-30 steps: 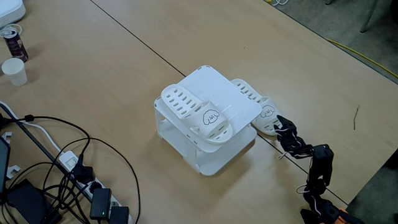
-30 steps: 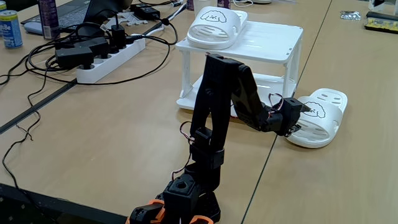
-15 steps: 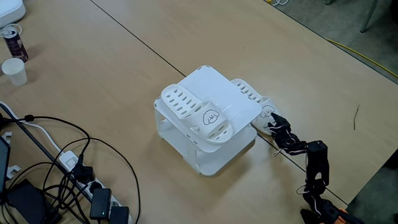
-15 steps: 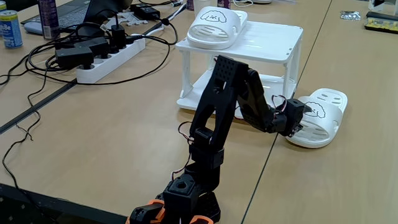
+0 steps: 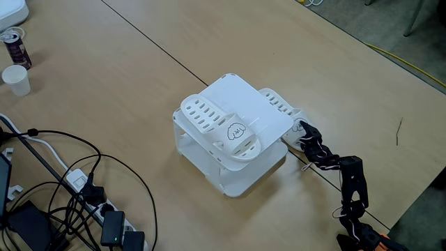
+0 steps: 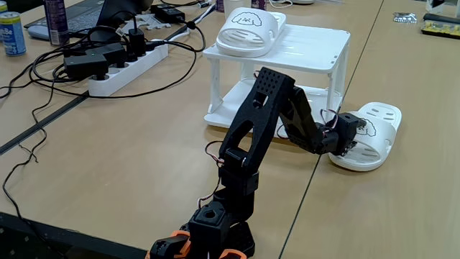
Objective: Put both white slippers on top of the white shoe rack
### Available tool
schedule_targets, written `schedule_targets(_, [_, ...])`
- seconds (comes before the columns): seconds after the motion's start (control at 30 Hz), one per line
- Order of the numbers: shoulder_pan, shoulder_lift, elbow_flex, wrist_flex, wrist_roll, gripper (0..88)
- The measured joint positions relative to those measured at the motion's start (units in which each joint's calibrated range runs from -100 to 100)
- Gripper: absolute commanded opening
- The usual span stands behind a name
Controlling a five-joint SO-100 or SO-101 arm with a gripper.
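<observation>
One white slipper (image 5: 223,129) lies on the flat top of the white shoe rack (image 5: 268,111) with its strap toward the near edge; it also shows in the other fixed view (image 6: 248,29) on the rack (image 6: 309,47). The second white slipper (image 5: 279,104) rests on the table right beside the rack, its puppy-face strap (image 6: 370,128) facing the arm. My black gripper (image 5: 302,130) (image 6: 353,134) reaches low over the table and touches that strap end. Its jaws are hidden against the slipper.
A power strip (image 6: 122,72) with tangled black cables (image 5: 83,188) lies left of the rack. A paper cup (image 5: 15,79) and a can (image 5: 14,45) stand at the far left. The table edge runs along the right in a fixed view.
The arm has stretched forward and the gripper has moved up to the strap of the slipper on the table. Both slippers and the rack have stayed put.
</observation>
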Motion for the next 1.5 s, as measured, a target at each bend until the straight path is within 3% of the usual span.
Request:
schedule_targets(0.2, [0.0, 0.0, -0.6, 0.0, 0.0, 0.1])
schedule_targets(0.53, [1.2, -0.2, -0.7, 0.0, 0.0, 0.7])
schedule_targets(0.83, [7.6, -6.3, -0.7, 1.3, 0.0, 0.7])
schedule_targets(1.5, [10.5, -25.8, -15.7, 28.4, 0.0, 0.7])
